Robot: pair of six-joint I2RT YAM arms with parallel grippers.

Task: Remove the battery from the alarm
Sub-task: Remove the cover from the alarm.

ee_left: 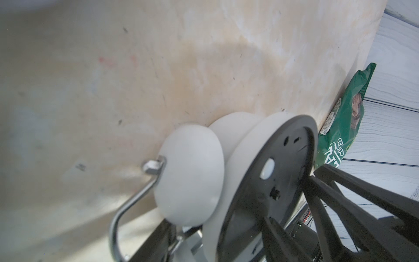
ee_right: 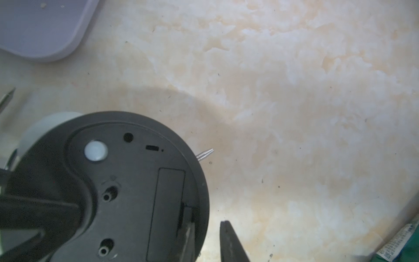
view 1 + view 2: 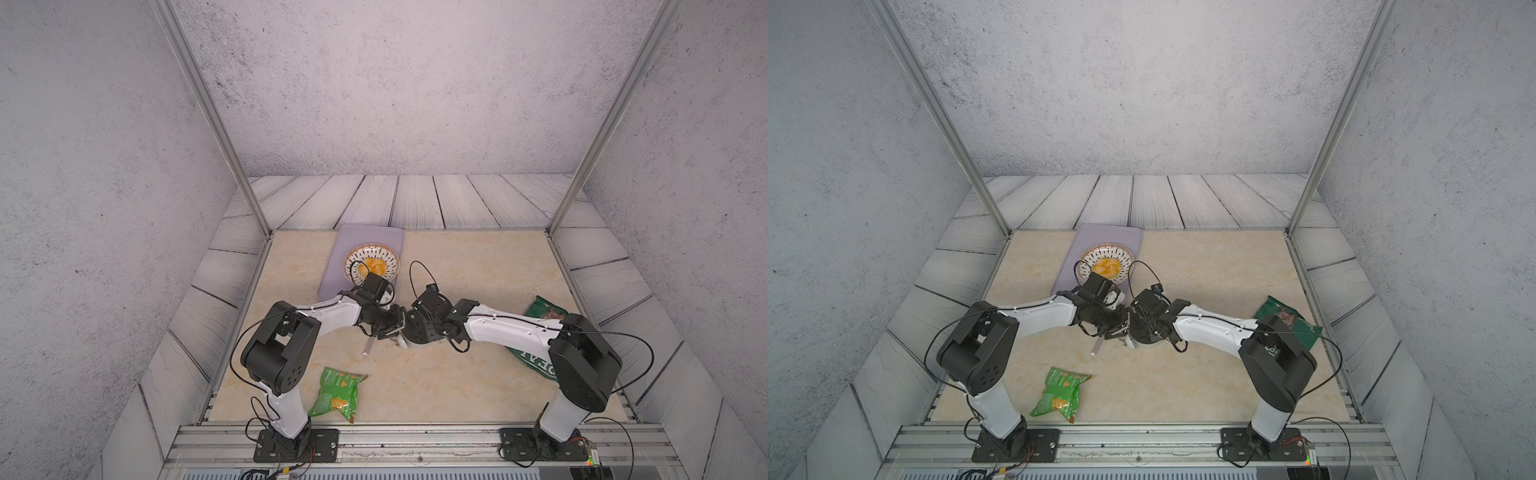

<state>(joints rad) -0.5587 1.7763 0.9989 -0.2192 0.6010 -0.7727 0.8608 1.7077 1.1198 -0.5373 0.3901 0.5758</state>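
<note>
A: Where's the alarm (image 2: 127, 192)?
B: On the marbled surface (image 2: 294, 90), matte black round back showing. The left jaws clamp it.
A: And the battery?
B: Hidden; the rectangular cover (image 2: 167, 215) sits shut. The right jaws are narrowly apart, straddling the rim by its latch.

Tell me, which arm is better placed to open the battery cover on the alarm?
Right. One fingertip of the right claw sits at the latch of the battery cover, while the left claw grips the alarm.
</note>
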